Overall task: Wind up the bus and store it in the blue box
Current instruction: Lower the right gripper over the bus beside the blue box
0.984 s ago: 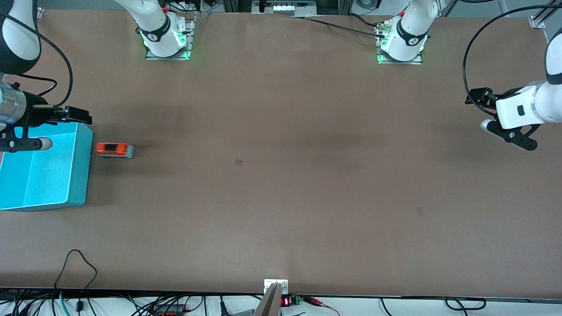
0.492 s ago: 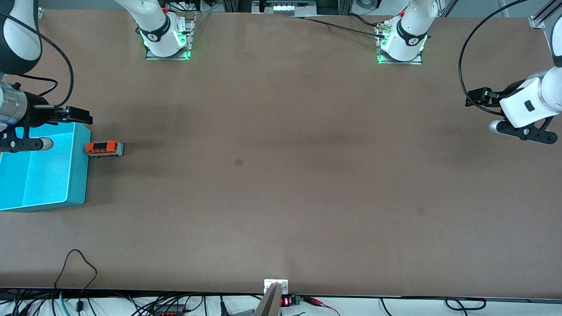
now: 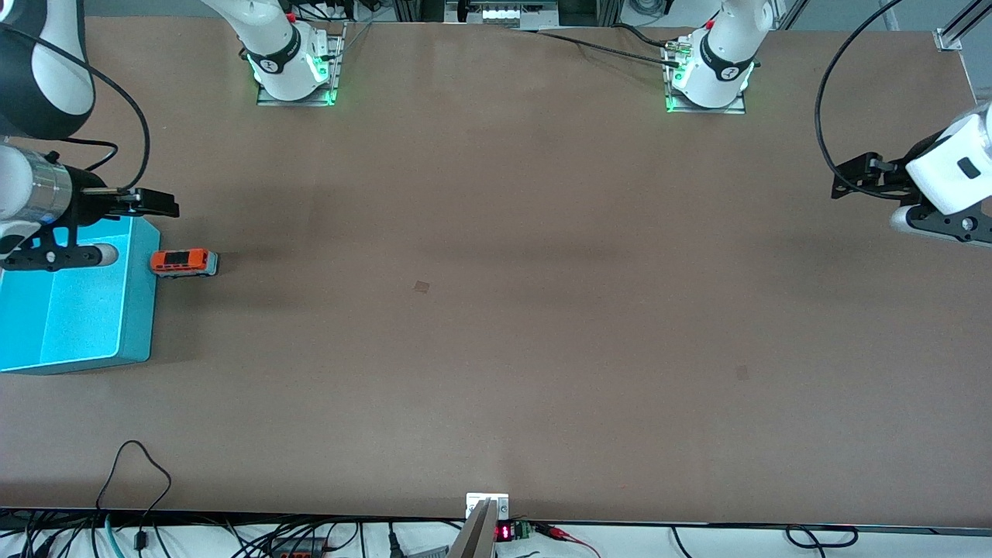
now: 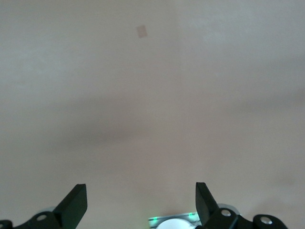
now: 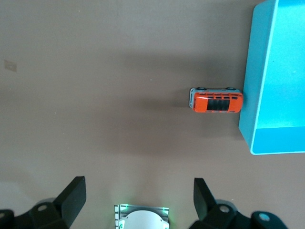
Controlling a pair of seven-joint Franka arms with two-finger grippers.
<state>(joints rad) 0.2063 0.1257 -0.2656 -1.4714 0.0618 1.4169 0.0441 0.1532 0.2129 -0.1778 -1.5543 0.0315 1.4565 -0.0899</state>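
Front view shows the bus (image 3: 184,263) on its wheels on the table (image 3: 496,310), rear end touching the blue box (image 3: 138,310) wall at the right arm's end, its long axis along the table's length, grey-white front toward the left arm's end. Right gripper (image 3: 159,205) hangs over the box's corner, fingers (image 5: 71,198) spread wide, empty. Left gripper (image 3: 852,178) waits over its own table end, equally wide and empty.

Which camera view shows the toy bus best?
The right wrist view: the bus appears large from above, its black roof panel clear, its end against the blue box wall. The front view shows the bus small, beside the box at the right arm's end of the table. The left wrist view shows only bare table.
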